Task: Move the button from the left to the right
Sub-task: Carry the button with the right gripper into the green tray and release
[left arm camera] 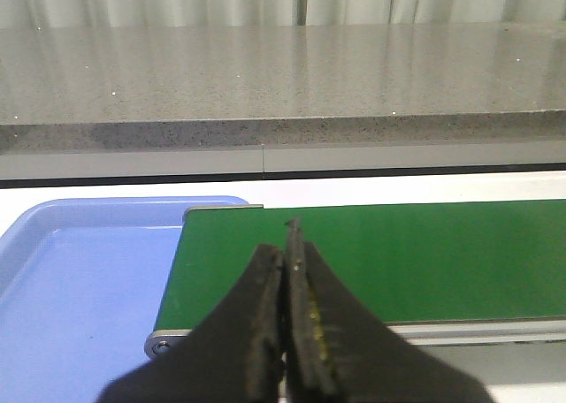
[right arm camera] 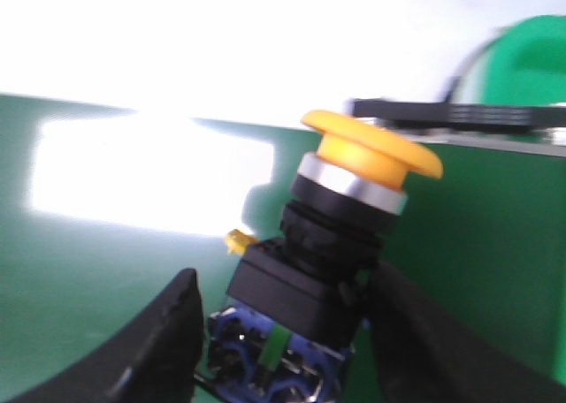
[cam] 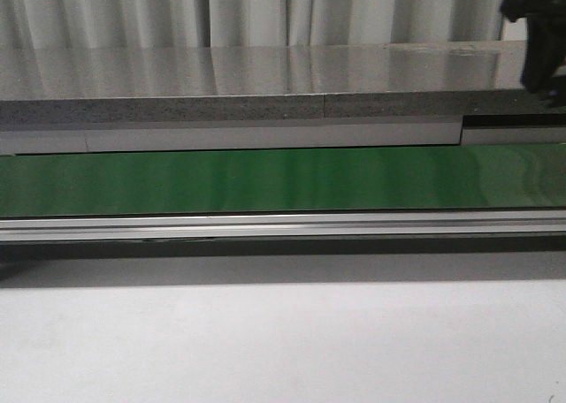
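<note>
Orange-capped button (right arm camera: 327, 253) is held tilted between the right gripper's (right arm camera: 283, 332) jaws.

Button (right arm camera: 327, 244), orange-yellow mushroom cap, silver collar, black boxy body, blue base, tilted, held in right gripper

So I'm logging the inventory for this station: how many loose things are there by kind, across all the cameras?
Push button, yellow cap on a black body, between the fingers of the right claw: 1
Blue tray, beside the end of the green belt: 1
Green tray, beside the other end of the green belt: 1
Total: 3
</note>
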Available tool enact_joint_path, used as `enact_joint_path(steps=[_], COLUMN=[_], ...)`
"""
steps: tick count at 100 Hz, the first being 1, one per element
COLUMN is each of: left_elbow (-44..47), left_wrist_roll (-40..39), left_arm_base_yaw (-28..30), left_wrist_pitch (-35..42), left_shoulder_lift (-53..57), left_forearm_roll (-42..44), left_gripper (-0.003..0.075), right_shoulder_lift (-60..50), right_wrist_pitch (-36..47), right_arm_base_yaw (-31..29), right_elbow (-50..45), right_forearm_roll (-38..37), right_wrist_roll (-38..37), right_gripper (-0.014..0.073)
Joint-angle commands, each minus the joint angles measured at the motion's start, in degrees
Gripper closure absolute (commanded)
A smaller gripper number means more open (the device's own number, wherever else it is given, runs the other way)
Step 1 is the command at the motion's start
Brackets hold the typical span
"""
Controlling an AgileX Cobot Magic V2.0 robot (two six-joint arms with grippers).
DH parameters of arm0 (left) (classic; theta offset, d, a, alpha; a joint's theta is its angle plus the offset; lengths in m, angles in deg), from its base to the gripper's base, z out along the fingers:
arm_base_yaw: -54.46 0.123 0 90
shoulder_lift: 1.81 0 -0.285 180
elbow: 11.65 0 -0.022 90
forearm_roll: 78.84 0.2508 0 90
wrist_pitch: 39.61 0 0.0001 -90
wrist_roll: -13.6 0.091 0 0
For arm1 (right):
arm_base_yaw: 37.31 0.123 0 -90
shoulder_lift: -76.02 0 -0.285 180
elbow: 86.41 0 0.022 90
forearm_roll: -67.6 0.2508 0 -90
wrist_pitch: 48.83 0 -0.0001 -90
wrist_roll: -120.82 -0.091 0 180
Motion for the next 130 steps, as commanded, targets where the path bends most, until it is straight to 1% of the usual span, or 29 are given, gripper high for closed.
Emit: enact_joint_path(steps=[1,13,25,42,59,83,116,121,130], left_elbow=[-1.58,-1.58,-1.58,-1.58,-1.58,-1.58,-1.58,-1.58,-1.58], left_wrist_roll=[0.20,0.20,0.20,0.20,0.20,0.20,0.20,0.20,0.20], left_arm_base_yaw=[-0.51,-0.51,-0.51,-0.51,-0.51,-0.51,-0.51,-0.51,-0.51], left_wrist_pitch=[4.83,4.83,4.83,4.83,4.83,4.83,4.83,4.83,4.83], left_shoulder_lift=[-0.52,-0.52,-0.52,-0.52,-0.52,-0.52,-0.52,-0.52,-0.52], left_forearm_roll=[-0.50,-0.50,-0.50,-0.50,-0.50,-0.50,-0.50,-0.50,-0.50], left_gripper=[0.0741,0.0741,0.0741,0.0741,0.0741,0.0741,0.0741,0.0741,0.0741], right_shoulder_lift=[-2.87,-2.28,-0.61,2.62,5.95,9.75,12.24,12.58,13.48], right_wrist_pitch=[0.88,2.60,3.53,3.86,3.88,1.98,-0.66,-0.95,-1.36], right_arm_base_yaw=[-4.32,-11.25,-17.42,-21.97,-23.19,-23.26,-23.26,-23.26,-23.26], right_elbow=[2.55,2.62,2.67,2.67,2.67,2.67,2.67,2.67,2.67], right_forearm_roll=[-0.80,-0.80,-0.80,-0.58,-0.65,-0.58,-0.30,-0.18,0.04], right_wrist_roll=[3.14,3.99,7.19,8.38,9.06,9.06,9.06,9.06,9.06], right_gripper=[0.0387,0.0387,0.0387,0.0387,0.0387,0.0387,0.0384,0.0372,0.0303])
